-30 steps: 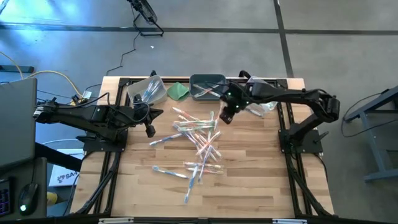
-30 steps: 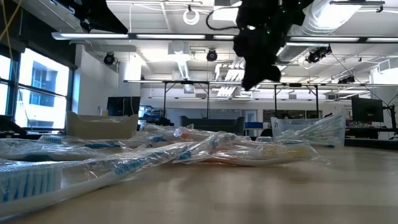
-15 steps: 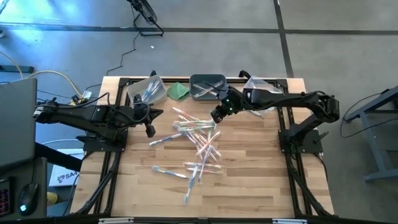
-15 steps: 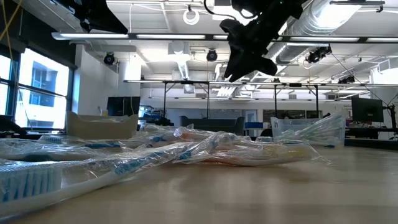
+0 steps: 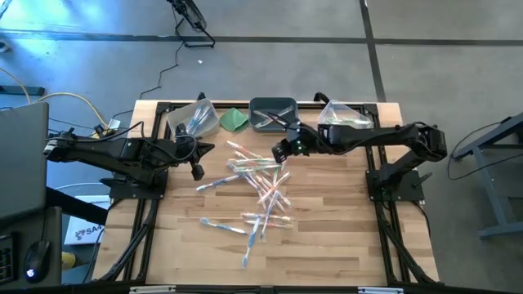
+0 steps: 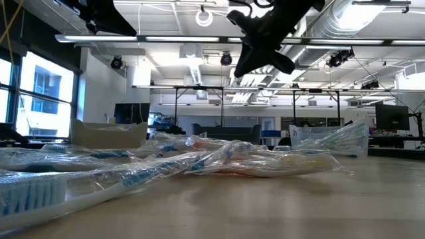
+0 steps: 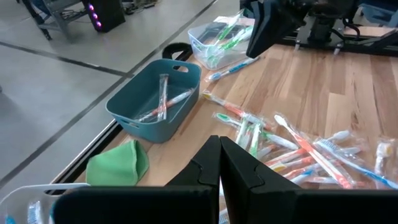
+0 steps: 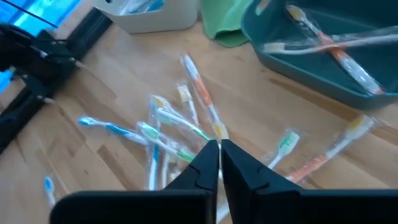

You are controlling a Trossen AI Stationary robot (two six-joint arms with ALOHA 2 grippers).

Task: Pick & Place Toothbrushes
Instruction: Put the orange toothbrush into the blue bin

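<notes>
A loose scatter of thin, see-through plastic toothbrushes [image 5: 260, 189] with blue, green and orange parts lay across the middle of the pale wooden desk [image 5: 327, 237] in the high view, running from just below centre toward the lower middle. The right gripper [image 5: 279, 153] hung over the upper edge of that scatter, a little right of centre; in its own wrist view its two dark fingers [image 8: 205, 163] were clenched together, tips touching, with nothing between them, and the toothbrushes beneath were partly hidden by the fingers. In the low view it appeared only as a dark shape [image 6: 260, 41] at the top centre, its fingertips clear to make out against the ceiling.

The left gripper [image 5: 197, 171] waited at the left of the scatter, its fingers [image 7: 214, 163] pressed shut and empty in the left wrist view.

Along the top of the high view stood a dark teal plastic bin [image 5: 258, 104] holding a few toothbrushes, a clear plastic bin [image 5: 181, 115] at upper left with more inside, and another clear bin [image 5: 337, 109] at upper right, half covered by the right arm. A folded green cloth [image 5: 235, 119] lay between the clear left bin and the teal one. In the low view the nearest toothbrush [image 6: 40, 192] was cut off at the lower left edge
</notes>
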